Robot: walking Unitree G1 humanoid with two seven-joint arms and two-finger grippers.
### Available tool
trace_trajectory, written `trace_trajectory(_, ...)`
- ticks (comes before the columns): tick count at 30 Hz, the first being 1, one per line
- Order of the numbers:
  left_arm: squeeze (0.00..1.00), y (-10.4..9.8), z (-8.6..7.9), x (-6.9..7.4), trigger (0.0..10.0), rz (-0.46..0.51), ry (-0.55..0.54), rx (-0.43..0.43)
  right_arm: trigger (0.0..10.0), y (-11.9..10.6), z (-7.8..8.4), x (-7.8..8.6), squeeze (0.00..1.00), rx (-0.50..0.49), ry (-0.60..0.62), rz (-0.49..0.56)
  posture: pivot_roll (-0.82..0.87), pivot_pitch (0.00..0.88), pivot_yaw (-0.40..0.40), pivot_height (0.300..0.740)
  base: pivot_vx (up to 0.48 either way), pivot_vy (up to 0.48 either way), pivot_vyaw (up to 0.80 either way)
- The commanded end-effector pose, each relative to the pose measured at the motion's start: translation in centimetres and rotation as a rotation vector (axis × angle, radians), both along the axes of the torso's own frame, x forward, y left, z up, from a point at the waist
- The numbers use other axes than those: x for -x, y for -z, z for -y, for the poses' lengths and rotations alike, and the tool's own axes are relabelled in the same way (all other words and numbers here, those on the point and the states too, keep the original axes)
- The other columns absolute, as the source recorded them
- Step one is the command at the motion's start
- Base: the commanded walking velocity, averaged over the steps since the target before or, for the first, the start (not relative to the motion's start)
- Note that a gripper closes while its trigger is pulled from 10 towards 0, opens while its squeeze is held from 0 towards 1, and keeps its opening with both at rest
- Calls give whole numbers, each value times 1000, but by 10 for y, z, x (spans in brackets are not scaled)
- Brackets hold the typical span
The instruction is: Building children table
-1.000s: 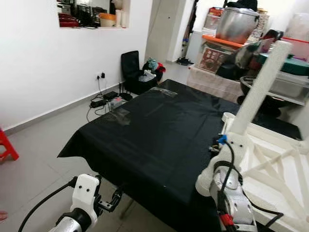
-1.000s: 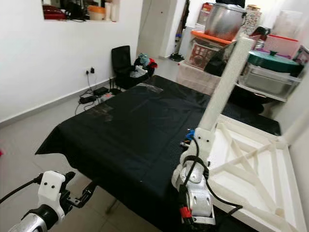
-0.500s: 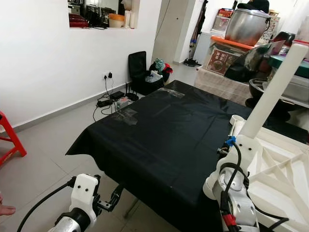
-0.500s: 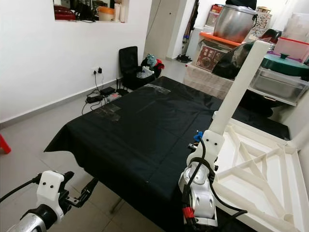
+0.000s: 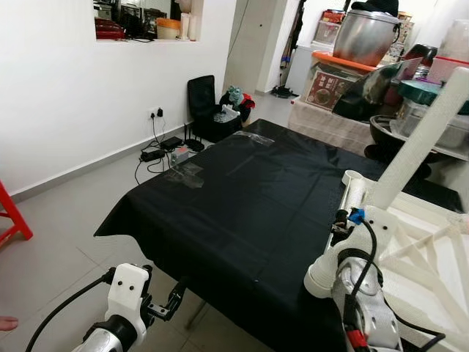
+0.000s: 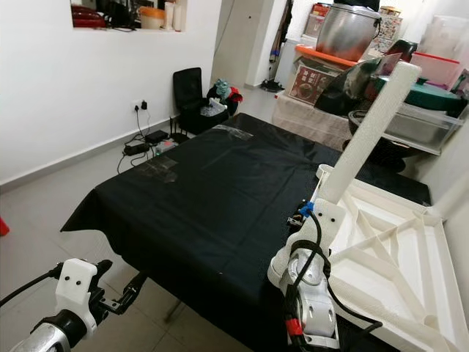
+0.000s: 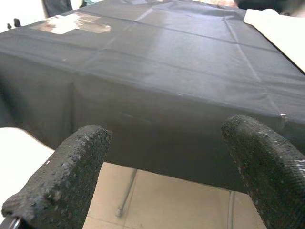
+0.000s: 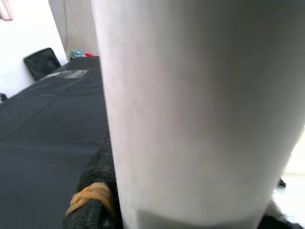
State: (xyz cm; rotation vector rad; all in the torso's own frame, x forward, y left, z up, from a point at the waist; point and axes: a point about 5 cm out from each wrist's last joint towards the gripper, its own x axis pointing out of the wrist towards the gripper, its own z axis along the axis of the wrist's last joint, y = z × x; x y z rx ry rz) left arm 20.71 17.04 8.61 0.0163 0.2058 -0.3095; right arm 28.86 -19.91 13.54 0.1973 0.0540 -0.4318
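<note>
Nearest, the left gripper (image 5: 174,299) is held at table-top height just short of the black-draped table (image 5: 249,213), its two black fingers (image 7: 62,181) spread wide with nothing between them. The right gripper (image 6: 306,213) is closed around the base of a long white table leg (image 6: 366,136), holding it up at a tilt above the near edge of the upturned white tabletop (image 6: 388,249) lying on the black cloth. Beyond stands a black chair (image 5: 204,106)
</note>
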Motion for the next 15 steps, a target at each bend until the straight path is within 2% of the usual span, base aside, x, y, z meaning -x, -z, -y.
trace_trajectory(1,0,0,5,-1,10000,-5,18,3,10000,18,19,11,0,-5,65,-69,114,0,-136,740,0,0,0)
trace_trajectory(15,0,1,5,-2,10000,-4,18,4,10000,12,9,13,0,35,-58,10,109,0,-133,740,0,0,0)
